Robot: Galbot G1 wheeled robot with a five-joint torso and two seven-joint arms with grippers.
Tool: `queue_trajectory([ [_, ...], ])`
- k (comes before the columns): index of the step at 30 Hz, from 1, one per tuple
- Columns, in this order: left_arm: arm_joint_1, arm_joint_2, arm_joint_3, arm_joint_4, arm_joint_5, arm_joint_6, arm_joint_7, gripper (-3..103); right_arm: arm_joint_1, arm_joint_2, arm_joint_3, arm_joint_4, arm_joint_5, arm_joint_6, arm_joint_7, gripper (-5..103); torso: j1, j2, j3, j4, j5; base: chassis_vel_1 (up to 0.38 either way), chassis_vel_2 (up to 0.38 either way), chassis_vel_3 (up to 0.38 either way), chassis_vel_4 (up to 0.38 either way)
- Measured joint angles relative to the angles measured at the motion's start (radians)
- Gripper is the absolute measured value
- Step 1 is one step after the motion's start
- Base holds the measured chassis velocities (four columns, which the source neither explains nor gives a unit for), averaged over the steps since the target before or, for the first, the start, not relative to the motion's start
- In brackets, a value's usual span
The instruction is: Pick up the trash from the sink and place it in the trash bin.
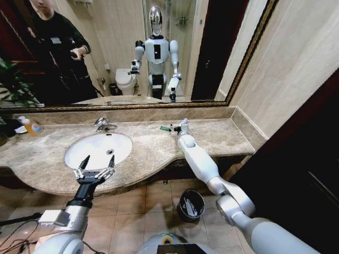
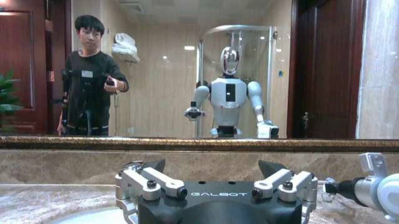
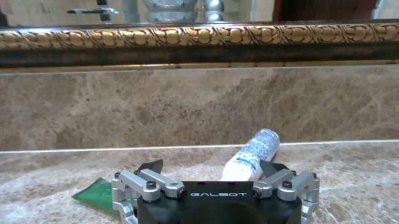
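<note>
The oval white sink (image 1: 98, 149) with its chrome tap (image 1: 104, 125) sits in the marble counter. My left gripper (image 1: 98, 162) hovers open over the basin's front rim (image 2: 81, 217), holding nothing (image 2: 213, 167). Far back on the counter, near the mirror wall, my right gripper (image 1: 179, 127) stands open. A white tube of trash (image 3: 252, 154) lies between its fingers (image 3: 212, 169), closer to one of them. A small green piece (image 3: 100, 196) lies just beside that gripper (image 1: 164, 128). The round metal trash bin (image 1: 191, 205) stands on the tiled floor below the counter's front edge.
A clear bottle of orange liquid (image 1: 33, 126) stands at the counter's far left by a plant. The mirror with its gilt frame (image 3: 199, 39) runs along the back wall. A dark wall closes off the right side.
</note>
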Motion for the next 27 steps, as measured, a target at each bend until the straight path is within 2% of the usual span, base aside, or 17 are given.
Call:
queue_trajectory([
  [3, 0.000, 0.000, 0.000, 0.000, 0.000, 0.000, 0.000, 100, 0.011, 0.007, 0.001, -0.015, 0.002, -0.012, 0.036, 100, 0.000, 0.000, 0.000, -0.0001, 0.0000, 0.000, 0.000, 0.000, 0.000],
  [13, 0.000, 0.000, 0.000, 0.000, 0.000, 0.000, 0.000, 100, 0.033, 0.018, 0.014, -0.047, 0.024, -0.026, 0.055, 101, 0.000, 0.000, 0.000, 0.0000, 0.0001, 0.000, 0.000, 0.000, 0.000],
  [16, 0.000, 0.000, 0.000, 0.000, 0.000, 0.000, 0.000, 100, 0.041, 0.023, 0.020, -0.061, 0.035, -0.033, 0.056, 90, 0.000, 0.000, 0.000, -0.0001, 0.0002, 0.000, 0.000, 0.000, 0.000],
  [17, 0.000, 0.000, 0.000, 0.000, 0.000, 0.000, 0.000, 100, 0.041, 0.023, 0.020, -0.061, 0.035, -0.033, 0.056, 90, 0.000, 0.000, 0.000, -0.0001, 0.0002, 0.000, 0.000, 0.000, 0.000],
  [20, 0.000, 0.000, 0.000, 0.000, 0.000, 0.000, 0.000, 100, 0.045, 0.026, 0.026, -0.071, 0.033, -0.034, 0.056, 74, 0.000, 0.000, 0.000, 0.0000, 0.0002, 0.000, 0.000, 0.000, 0.000],
  [21, 0.000, 0.000, 0.000, 0.000, 0.000, 0.000, 0.000, 100, 0.045, 0.026, 0.026, -0.071, 0.033, -0.034, 0.056, 74, 0.000, 0.000, 0.000, 0.0000, 0.0002, 0.000, 0.000, 0.000, 0.000],
  [23, 0.000, 0.000, 0.000, 0.000, 0.000, 0.000, 0.000, 100, 0.045, 0.027, 0.029, -0.076, 0.024, -0.033, 0.055, 63, 0.000, 0.000, 0.000, 0.0000, 0.0001, 0.000, 0.000, 0.000, 0.000],
  [25, 0.000, 0.000, 0.000, 0.000, 0.000, 0.000, 0.000, 100, 0.045, 0.028, 0.031, -0.080, 0.019, -0.032, 0.055, 63, 0.000, 0.000, 0.000, 0.0000, 0.0001, 0.000, 0.000, 0.000, 0.000],
  [27, 0.000, 0.000, 0.000, 0.000, 0.000, 0.000, 0.000, 100, 0.045, 0.029, 0.037, -0.087, 0.010, -0.028, 0.053, 52, 0.000, 0.000, 0.000, 0.0000, 0.0002, 0.000, 0.000, 0.000, 0.000],
])
